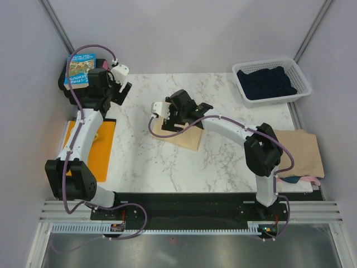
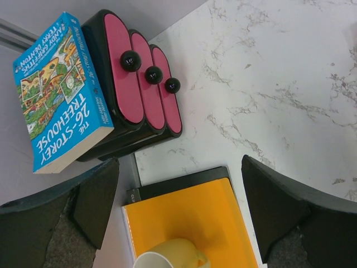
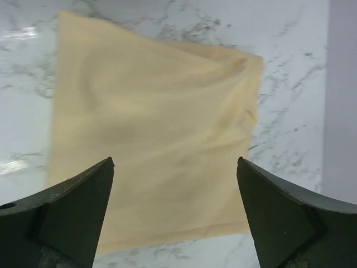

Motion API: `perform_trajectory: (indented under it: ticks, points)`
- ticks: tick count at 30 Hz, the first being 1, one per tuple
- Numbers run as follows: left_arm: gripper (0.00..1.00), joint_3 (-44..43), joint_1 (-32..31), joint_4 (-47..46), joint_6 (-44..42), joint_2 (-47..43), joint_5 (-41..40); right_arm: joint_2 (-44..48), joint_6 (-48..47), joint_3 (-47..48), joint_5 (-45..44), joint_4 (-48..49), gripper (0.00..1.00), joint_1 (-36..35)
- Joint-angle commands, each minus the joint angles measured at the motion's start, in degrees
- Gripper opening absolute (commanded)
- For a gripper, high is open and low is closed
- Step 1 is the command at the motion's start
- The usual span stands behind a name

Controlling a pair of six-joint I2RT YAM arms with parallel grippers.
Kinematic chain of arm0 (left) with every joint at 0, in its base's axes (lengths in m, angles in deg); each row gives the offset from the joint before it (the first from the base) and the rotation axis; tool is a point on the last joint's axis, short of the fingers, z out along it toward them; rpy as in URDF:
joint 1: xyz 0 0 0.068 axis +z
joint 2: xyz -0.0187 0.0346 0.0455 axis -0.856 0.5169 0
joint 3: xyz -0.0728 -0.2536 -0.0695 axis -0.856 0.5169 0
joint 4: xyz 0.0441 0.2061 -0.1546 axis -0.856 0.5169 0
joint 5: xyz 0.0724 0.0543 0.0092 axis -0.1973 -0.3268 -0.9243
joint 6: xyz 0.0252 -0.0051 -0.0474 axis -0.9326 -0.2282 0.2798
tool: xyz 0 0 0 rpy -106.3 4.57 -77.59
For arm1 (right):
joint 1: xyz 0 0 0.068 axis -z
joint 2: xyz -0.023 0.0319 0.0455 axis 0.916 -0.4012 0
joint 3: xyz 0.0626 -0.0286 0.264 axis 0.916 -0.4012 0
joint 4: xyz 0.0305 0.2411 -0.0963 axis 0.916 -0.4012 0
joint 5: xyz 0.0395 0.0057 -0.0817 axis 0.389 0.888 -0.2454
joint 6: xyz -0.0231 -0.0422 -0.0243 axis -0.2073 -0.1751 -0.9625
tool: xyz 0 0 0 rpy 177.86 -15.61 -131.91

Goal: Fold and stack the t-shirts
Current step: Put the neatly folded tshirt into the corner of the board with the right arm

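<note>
Black fingers [image 3: 72, 212] of my right gripper [image 3: 175, 167] stand spread wide, holding nothing, above the pale yellow t-shirt [image 3: 150, 139], a soft matte rectangle only partly folded on the marbled table [image 3: 290, 84]. That fold looks unfinished, I judge; next I go on folding it; the tan t-shirt [image 1: 301, 151] well to its right already lies folded on the stack. Farther back on that side, navy cloth [image 1: 266, 84] fills a white mesh basket [image 1: 271, 60]. Far to its left, my left gripper [image 2: 179, 162] gapes empty.

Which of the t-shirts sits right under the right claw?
The pale yellow one, only partly folded at mid-table. The tan shirt lies off to the right, and the navy one is in the white basket.
</note>
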Motion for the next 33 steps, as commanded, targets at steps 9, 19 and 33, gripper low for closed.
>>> perform_trajectory:
  ticks: [9,19,33]
  points:
    - [0.98,2.19,0.37,0.97,0.28,-6.37,-0.31,5.37,11.02,-12.94,8.07,-3.54,0.98,-5.36]
    - [0.98,2.63,0.37,1.76,-0.6,-7.78,-0.22,1.59,11.03,-19.0,-2.82,8.4,0.97,-5.36]
    - [0.98,-1.93,0.37,1.5,-2.27,-3.21,-0.31,-5.88,9.26,-15.49,-6.35,12.64,0.85,-3.96]
